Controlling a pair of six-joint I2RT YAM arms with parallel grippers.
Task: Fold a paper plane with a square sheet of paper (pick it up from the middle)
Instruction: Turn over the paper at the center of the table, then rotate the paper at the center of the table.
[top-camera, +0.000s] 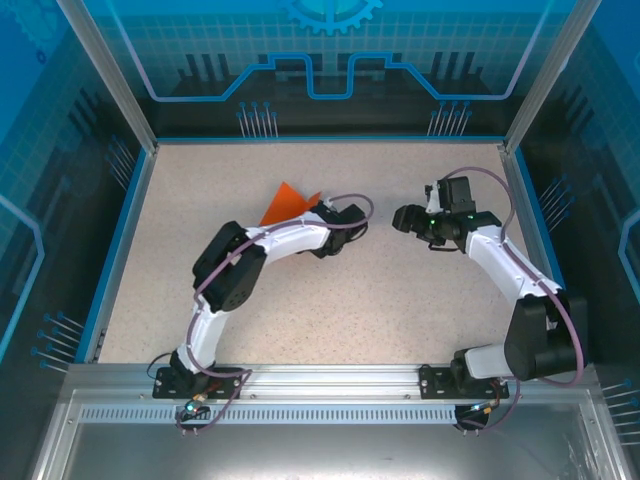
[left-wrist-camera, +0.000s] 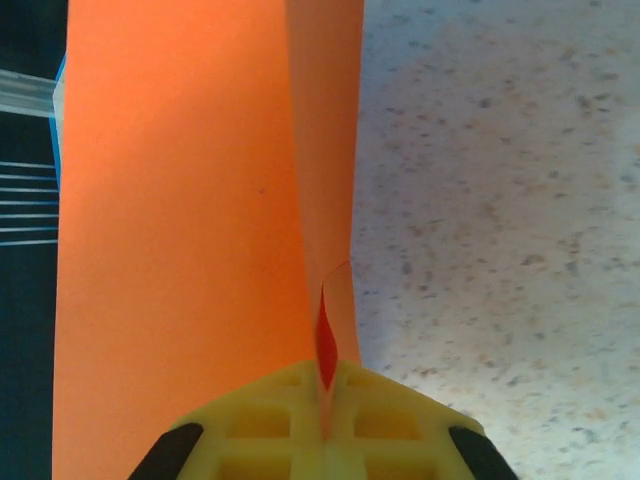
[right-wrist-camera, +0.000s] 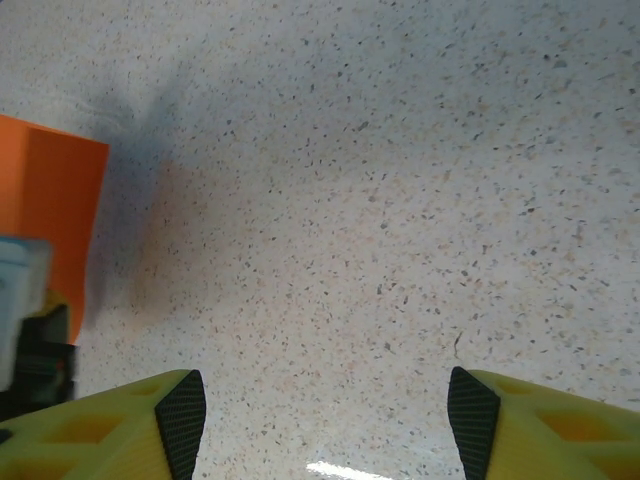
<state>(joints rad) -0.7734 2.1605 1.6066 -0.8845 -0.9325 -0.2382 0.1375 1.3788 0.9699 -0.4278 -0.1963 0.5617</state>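
Note:
The square sheet of paper (top-camera: 285, 203) is bright orange and folded into a creased triangular wedge that sticks out to the upper left of my left gripper (top-camera: 318, 208). In the left wrist view the yellow jaws of my left gripper (left-wrist-camera: 325, 400) are shut on the paper's (left-wrist-camera: 180, 220) folded edge, where the layers bulge slightly apart. My right gripper (top-camera: 405, 218) hovers to the right and points left, apart from the paper. Its fingers (right-wrist-camera: 180, 420) stand open over bare table, with the paper's corner (right-wrist-camera: 50, 210) at the left. A paper plane is out of view.
The speckled beige table (top-camera: 330, 300) is ringed by a blue rim and dark walls (top-camera: 130, 190) with blue patterns. A part of the left gripper's body (right-wrist-camera: 30, 330) shows at the left edge of the right wrist view.

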